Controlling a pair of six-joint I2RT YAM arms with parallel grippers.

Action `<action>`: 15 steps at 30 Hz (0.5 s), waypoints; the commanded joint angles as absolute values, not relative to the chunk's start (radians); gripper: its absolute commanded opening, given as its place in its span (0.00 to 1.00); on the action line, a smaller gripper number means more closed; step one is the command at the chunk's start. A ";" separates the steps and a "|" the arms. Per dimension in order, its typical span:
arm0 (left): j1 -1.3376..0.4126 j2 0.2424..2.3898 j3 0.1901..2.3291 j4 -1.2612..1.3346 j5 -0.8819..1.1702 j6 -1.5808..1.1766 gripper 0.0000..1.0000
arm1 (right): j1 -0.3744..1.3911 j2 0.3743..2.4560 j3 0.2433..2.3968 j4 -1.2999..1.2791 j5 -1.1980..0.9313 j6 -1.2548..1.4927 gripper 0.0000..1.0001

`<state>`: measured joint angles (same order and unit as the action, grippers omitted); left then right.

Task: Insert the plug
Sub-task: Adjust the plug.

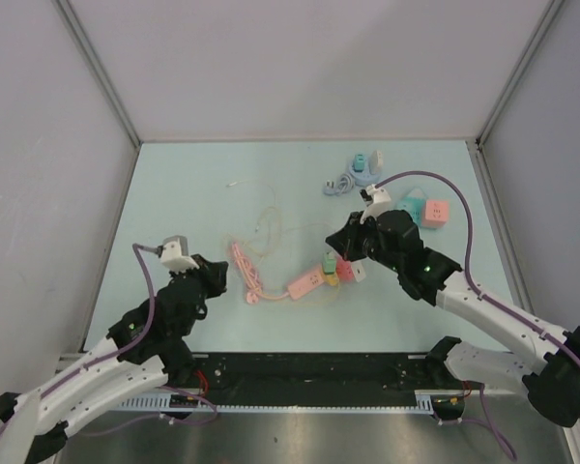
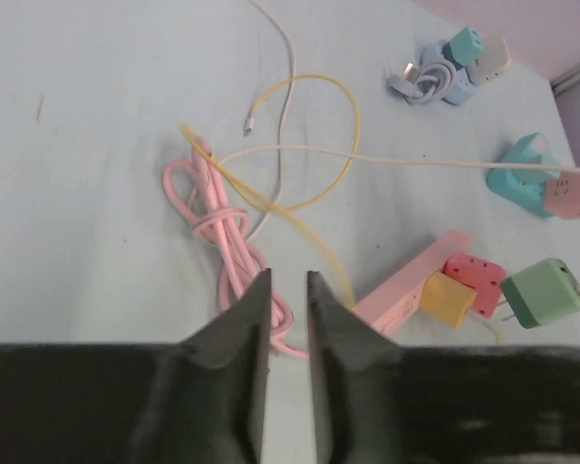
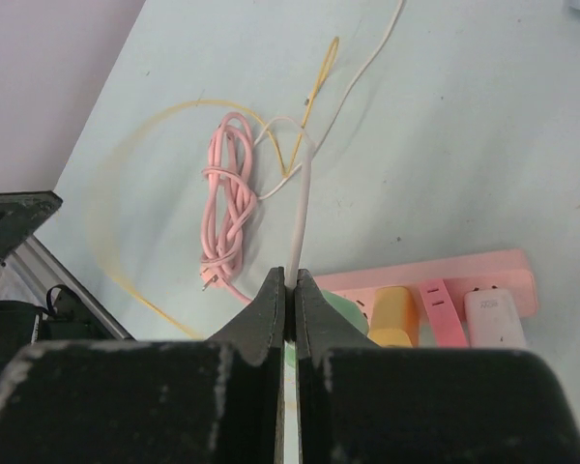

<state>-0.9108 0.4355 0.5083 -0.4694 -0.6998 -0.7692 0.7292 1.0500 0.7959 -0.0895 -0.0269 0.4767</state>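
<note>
Plugs, sockets and cables on the table, counted.
One pink power strip [image 2: 411, 280], with four chargers at it: green charger [image 2: 546, 292], yellow charger [image 2: 448, 300], red charger [image 2: 476, 282], white charger [image 3: 493, 317]. Two cube sockets: teal cube [image 2: 522, 179], pink cube [image 2: 572, 191]. Two far adapters, teal adapter [image 2: 461, 45] and pale adapter [image 2: 490, 60], beside one bundled blue cable [image 2: 427, 82]. One coiled pink cord [image 3: 224, 174], one yellow cable [image 2: 356, 130], and at least two thin white ones, among them the white cable [image 3: 301, 213] at the green charger.

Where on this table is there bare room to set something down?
Bare: the far-left table, between the wall and the pink coiled cord; and the near edge before the pink power strip. Crowded: centre and far right, with cables and chargers.
</note>
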 commanded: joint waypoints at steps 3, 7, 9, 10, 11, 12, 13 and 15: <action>-0.910 0.413 0.434 -0.548 -0.522 -0.824 0.49 | 0.736 1.045 0.807 -0.029 -0.055 0.472 0.00; -0.937 0.456 0.443 -0.407 -0.332 -0.680 0.65 | 0.749 1.040 0.805 -0.018 -0.069 0.486 0.00; -0.963 0.471 0.457 -0.327 -0.305 -0.628 0.73 | 0.755 1.039 0.805 -0.015 -0.063 0.502 0.00; -0.969 0.477 0.460 -0.293 -0.290 -0.576 0.77 | 0.762 1.037 0.807 -0.015 -0.057 0.511 0.00; -0.976 0.482 0.460 -0.220 -0.255 -0.552 0.78 | 0.767 1.038 0.807 -0.012 -0.042 0.518 0.00; -0.988 0.501 0.462 -0.177 -0.235 -0.529 0.79 | 0.770 1.037 0.807 -0.012 -0.037 0.534 0.00; -0.994 0.512 0.462 -0.134 -0.215 -0.485 0.80 | 0.775 1.037 0.805 -0.011 -0.034 0.543 0.00; -1.024 0.567 0.474 -0.029 -0.186 -0.439 0.82 | 0.779 1.034 0.807 -0.011 -0.028 0.570 0.00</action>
<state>-0.9829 0.5011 0.4301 -0.2958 -0.3069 -0.5983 0.7662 1.0500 0.7959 -0.0746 -0.0528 0.5106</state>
